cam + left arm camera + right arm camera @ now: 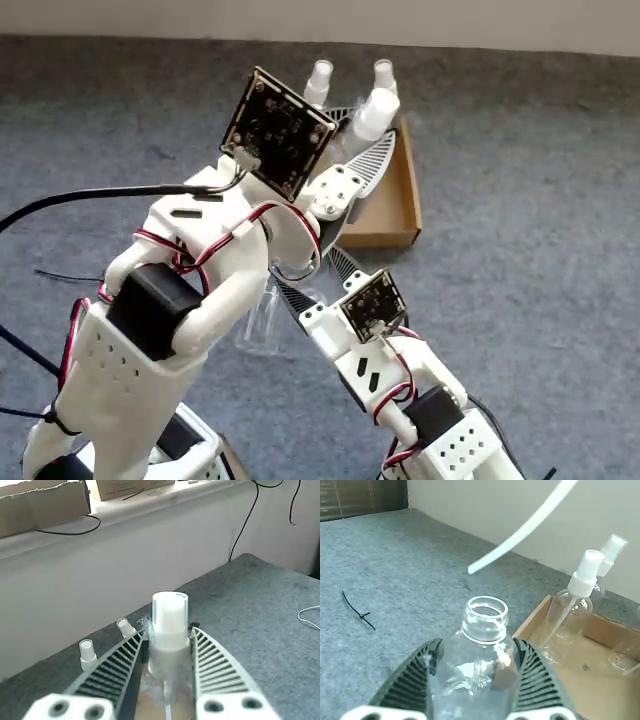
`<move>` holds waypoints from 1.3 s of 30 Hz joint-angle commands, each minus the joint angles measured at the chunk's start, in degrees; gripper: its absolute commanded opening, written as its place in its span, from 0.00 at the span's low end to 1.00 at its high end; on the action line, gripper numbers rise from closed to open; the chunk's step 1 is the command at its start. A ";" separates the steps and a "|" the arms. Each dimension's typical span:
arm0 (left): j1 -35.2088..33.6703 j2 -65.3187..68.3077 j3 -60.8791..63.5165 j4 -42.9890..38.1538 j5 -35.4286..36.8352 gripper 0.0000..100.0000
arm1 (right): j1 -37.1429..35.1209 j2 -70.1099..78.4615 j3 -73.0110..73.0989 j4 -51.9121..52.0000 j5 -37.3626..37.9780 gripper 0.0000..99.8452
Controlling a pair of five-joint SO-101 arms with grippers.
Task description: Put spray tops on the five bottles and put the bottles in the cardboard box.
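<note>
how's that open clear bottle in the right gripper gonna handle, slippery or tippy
Probably light: the bottle looks empty and see-through. Its smooth, glossy wall may slip a little in the right gripper. Tall and narrow, it would likely tip easily if pushed near the neck.

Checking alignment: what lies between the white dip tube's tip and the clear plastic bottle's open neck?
Nothing; the right wrist view shows a bare gap between the white dip tube and the clear plastic bottle, grey carpet behind.
</note>
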State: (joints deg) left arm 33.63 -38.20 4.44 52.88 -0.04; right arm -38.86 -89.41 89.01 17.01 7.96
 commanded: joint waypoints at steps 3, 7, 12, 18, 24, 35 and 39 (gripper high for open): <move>0.92 -0.13 2.77 -3.96 0.44 0.01 | -0.04 -0.48 -0.75 -1.71 -0.35 0.00; 1.01 -0.04 3.03 -4.48 0.53 0.01 | -0.04 -0.48 -0.75 -1.71 -0.35 0.00; 1.01 0.04 3.12 -4.48 2.11 0.01 | -0.04 -0.48 -0.75 -1.71 -0.35 0.00; 1.01 0.04 3.12 -4.57 4.84 0.01 | -0.04 -0.48 -0.75 -1.71 -0.35 0.00; 0.48 0.04 4.70 -4.66 4.57 0.01 | -0.04 -0.48 -0.75 -1.71 -0.35 0.00; -0.75 -0.31 6.11 -4.31 4.57 0.01 | 0.04 -0.48 -0.75 -1.63 -0.35 0.00; -4.79 -0.48 9.19 -4.22 4.57 0.01 | 0.13 -0.48 -0.75 -1.63 -0.35 0.00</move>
State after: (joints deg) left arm 32.75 -38.02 11.74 49.71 4.18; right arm -38.86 -89.41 89.01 17.01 7.96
